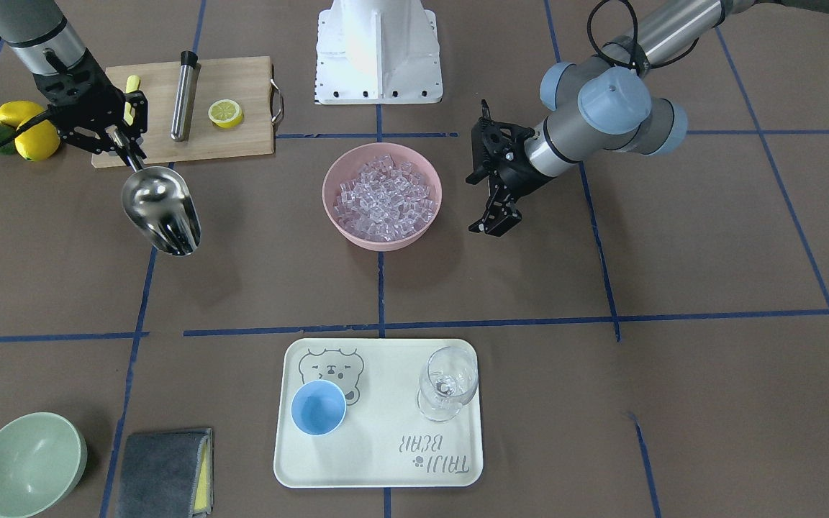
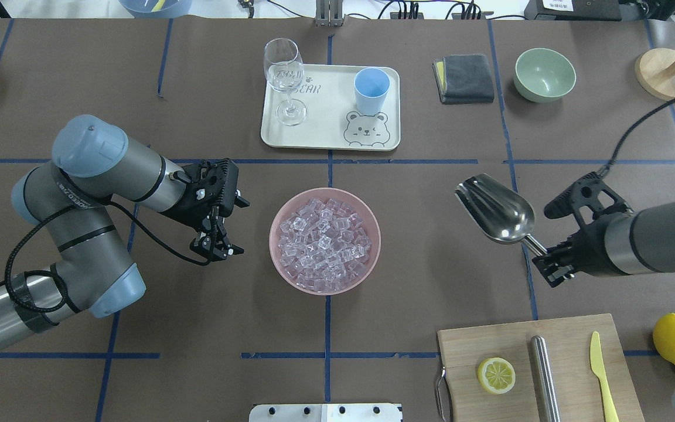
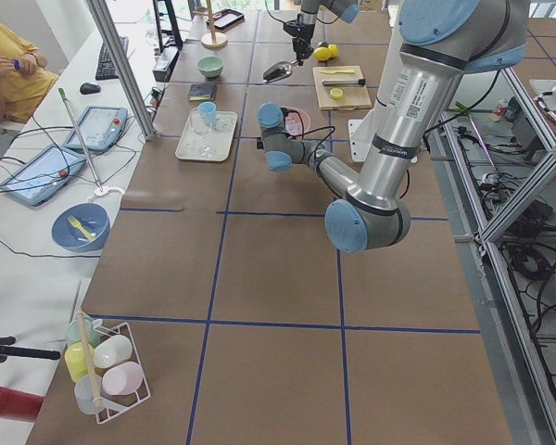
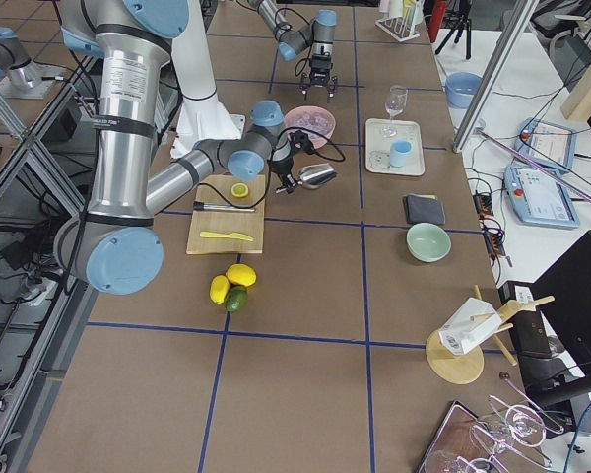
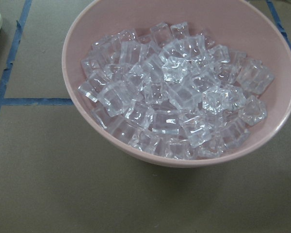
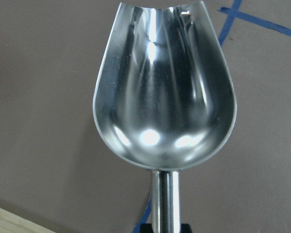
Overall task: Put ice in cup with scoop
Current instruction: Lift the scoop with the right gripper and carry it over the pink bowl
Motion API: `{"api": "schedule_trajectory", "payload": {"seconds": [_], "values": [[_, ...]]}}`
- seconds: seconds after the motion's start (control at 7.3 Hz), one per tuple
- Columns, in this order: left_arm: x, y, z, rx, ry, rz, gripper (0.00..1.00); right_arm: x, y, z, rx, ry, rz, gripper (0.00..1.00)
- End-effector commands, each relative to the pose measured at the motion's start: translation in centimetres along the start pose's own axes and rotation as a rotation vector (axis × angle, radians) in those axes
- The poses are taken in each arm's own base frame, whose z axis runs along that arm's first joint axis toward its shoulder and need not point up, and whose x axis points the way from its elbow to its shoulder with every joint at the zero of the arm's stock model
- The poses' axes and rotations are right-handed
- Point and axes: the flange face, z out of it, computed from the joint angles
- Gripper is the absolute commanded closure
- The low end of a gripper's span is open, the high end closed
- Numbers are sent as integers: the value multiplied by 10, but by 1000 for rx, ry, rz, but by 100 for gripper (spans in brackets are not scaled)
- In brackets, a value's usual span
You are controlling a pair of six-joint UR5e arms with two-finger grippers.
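Note:
My right gripper [image 1: 121, 137] is shut on the rod handle of the shiny steel scoop [image 1: 161, 208], which hangs empty above bare table; the scoop also shows in the overhead view [image 2: 495, 208] and fills the right wrist view [image 6: 165, 92]. The ice [image 2: 324, 237] fills a pink bowl [image 2: 279, 264] at the table's centre, close up in the left wrist view [image 5: 174, 97]. My left gripper [image 2: 219, 251] is open and empty, just beside the bowl. The light-blue cup [image 1: 319, 408] stands empty on a cream tray [image 1: 386, 446].
A clear stemmed glass [image 1: 447, 381] shares the tray. A wooden board [image 1: 242, 79] holds a lemon half, a steel cylinder and a yellow knife. A pale green bowl [image 1: 29, 464], a grey cloth [image 1: 162, 471] and whole lemons [image 1: 33, 140] lie at the edges.

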Motion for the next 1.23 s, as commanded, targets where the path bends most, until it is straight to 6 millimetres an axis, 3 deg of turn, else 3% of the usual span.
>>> {"api": "schedule_trajectory", "payload": {"seconds": [0.0,0.14,0.55,0.82,1.1], "values": [[-1,2,1,-3,-1,-3,0,-51,-51,-16,-34,-8,-66,100],[-1,1,1,-3,-2,-3,0,-69,-56,-23,-60,-11,-75,100],[0,1,2,-3,-2,1,0,-131,-121,-75,-231,75,-158,100],[-1,1,2,-6,-2,-1,0,-145,-142,-80,-317,106,-289,100],[-7,4,-5,-8,-13,-9,0,-160,-171,-72,-433,116,-418,100]]}}
